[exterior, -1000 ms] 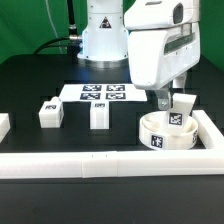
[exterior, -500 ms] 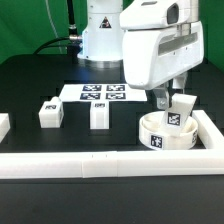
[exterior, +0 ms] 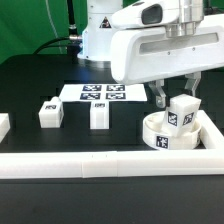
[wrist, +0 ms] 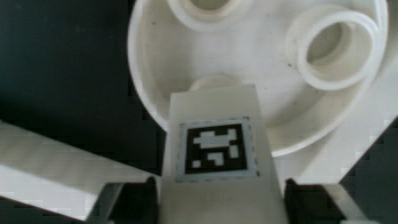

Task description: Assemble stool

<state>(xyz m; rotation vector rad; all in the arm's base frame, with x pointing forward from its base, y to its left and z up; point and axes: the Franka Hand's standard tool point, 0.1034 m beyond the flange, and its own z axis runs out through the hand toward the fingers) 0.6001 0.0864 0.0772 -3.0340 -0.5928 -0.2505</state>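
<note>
The round white seat (exterior: 152, 131) lies at the exterior view's right, sockets up. One tagged white leg (exterior: 181, 113) stands on it, slightly tilted, with its foot at a socket. My gripper (exterior: 176, 92) is shut on this leg's upper end. In the wrist view the leg (wrist: 217, 140) fills the gap between my fingers (wrist: 125, 205), its tag facing the camera, and the seat (wrist: 187, 50) lies beyond with two open sockets. Two more legs (exterior: 50, 112) (exterior: 98, 114) lie loose on the black table at the exterior view's left and middle.
The marker board (exterior: 100, 93) lies behind the loose legs. A long white rail (exterior: 100, 163) runs along the front and another (exterior: 213, 128) along the exterior view's right, close to the seat. A short white piece (exterior: 3, 125) sits at the left edge.
My wrist has turned about its vertical axis, so the hand now shows broadside. The held leg has turned with it and stays on the seat.
</note>
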